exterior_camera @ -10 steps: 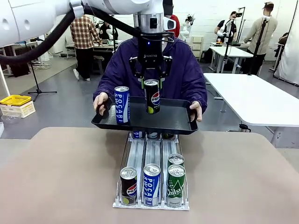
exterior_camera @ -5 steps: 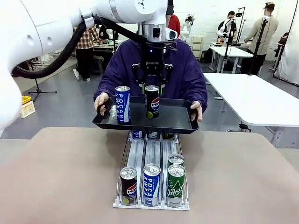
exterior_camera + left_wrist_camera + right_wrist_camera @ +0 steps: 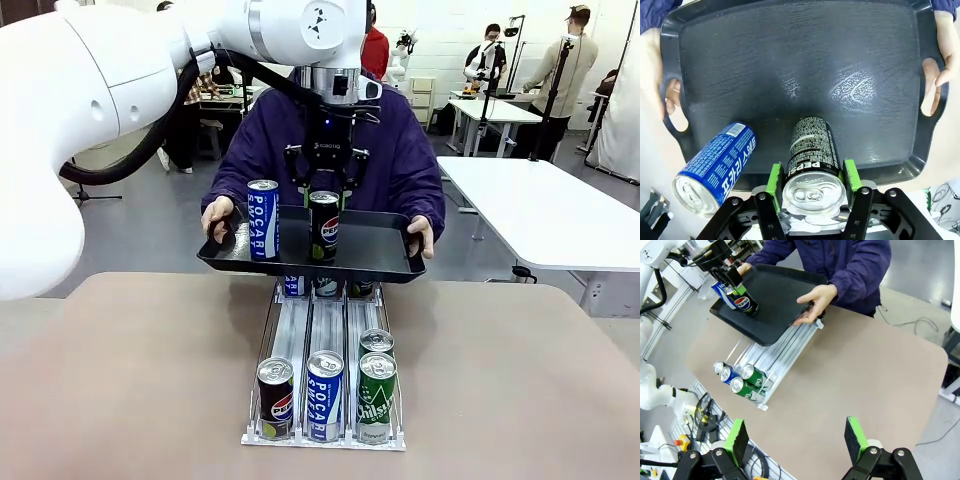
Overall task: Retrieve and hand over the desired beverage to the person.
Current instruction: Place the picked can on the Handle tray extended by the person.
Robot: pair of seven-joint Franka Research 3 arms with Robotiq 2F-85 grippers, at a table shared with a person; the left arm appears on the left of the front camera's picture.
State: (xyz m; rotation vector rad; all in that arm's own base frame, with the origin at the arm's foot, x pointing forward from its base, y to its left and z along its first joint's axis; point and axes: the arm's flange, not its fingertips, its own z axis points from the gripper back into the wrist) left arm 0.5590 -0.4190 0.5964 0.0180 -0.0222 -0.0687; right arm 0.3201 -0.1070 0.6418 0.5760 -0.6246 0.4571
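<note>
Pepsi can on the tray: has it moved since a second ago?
Yes. The Pepsi can has come down: its base hung just above the tray before, now it sits on the tray floor beside the Pocari can.

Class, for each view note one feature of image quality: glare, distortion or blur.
Front view: sharp, evenly lit. Left wrist view: pale glare patches on the black tray; the Pepsi can looms large, its top soft. Right wrist view: wide-angle curve bends the table edge.

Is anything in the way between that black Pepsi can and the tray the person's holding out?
Nothing visible. The Pepsi can already stands on the black tray, between the left gripper's open green pads. The blue Pocari can stands beside it, apart.
</note>
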